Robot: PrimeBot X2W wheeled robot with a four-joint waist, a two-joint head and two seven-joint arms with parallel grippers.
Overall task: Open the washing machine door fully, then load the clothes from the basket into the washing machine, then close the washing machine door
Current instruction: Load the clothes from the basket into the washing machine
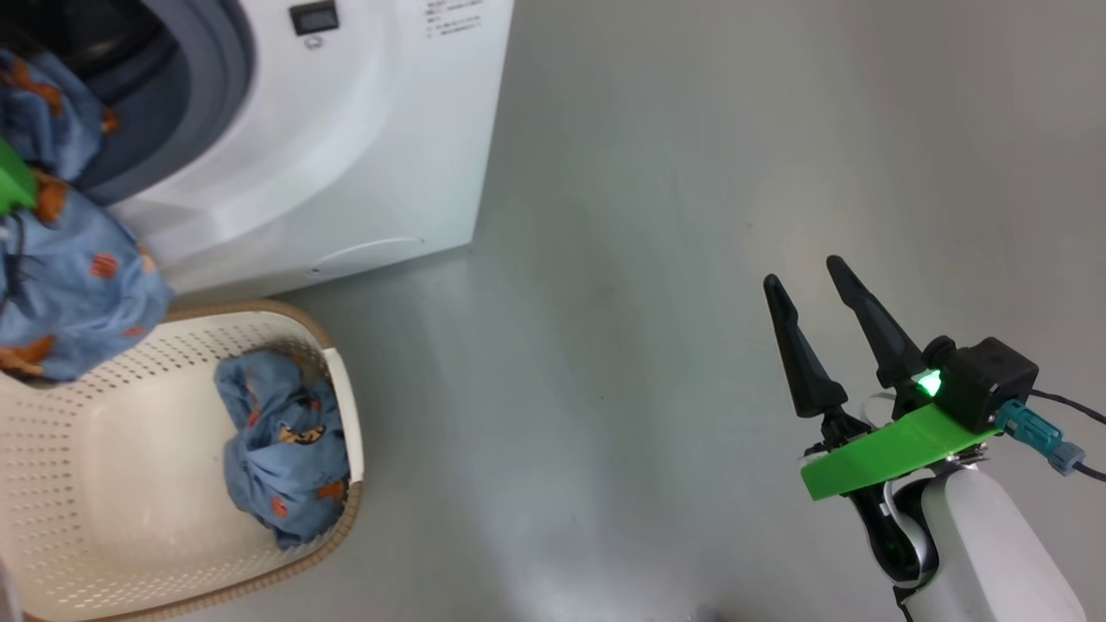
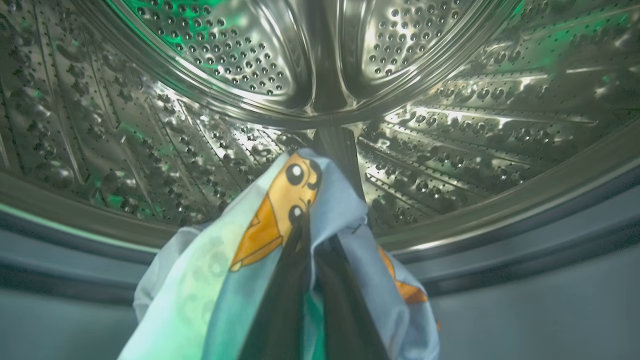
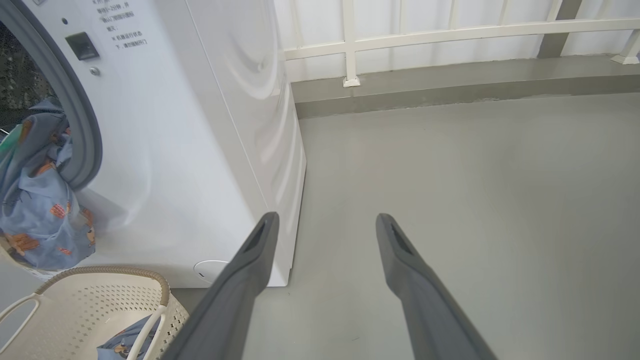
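While the right gripper (image 1: 802, 270) hangs at the lower right of the head view, fingers spread and empty over bare floor (image 1: 605, 345), the basket (image 1: 130, 389) sits at the lower left with one bunched blue garment (image 1: 281, 441) against its right wall. Above it, at the left edge, clothes (image 1: 73, 285) drape out of the washer (image 1: 346, 130) mouth. Farther in, at the bottom centre of the left wrist view, the left gripper (image 2: 312, 270) is clamped on a fold of those clothes, with the steel drum (image 2: 225, 60) beyond.
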